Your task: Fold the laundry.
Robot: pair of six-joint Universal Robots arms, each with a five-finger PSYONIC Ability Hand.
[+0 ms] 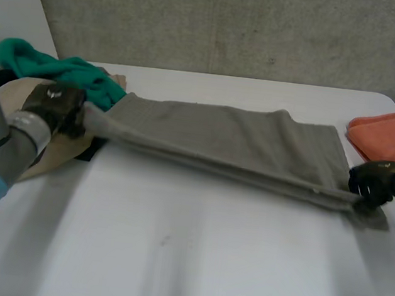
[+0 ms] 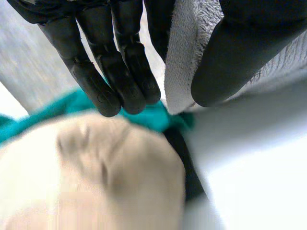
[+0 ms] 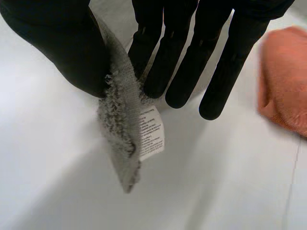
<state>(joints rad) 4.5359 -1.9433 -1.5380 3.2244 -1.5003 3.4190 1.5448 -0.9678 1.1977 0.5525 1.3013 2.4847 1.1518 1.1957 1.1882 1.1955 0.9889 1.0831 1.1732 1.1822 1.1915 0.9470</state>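
White table: grey towel stretched crosswise, left hand and right hand each pinching one end.

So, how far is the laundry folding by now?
Done: the orange towel looks folded. In hand: the grey towel, stretched between the left hand and right hand, each pinching one end. To do: the green cloth and beige cloth, heaped by the left hand.

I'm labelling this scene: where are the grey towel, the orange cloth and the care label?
grey towel (image 1: 235, 134), head view, middle of its upper layer.
orange cloth (image 1: 391, 138), head view, centre of its top.
care label (image 3: 151, 132), right wrist view, middle of the white tag.
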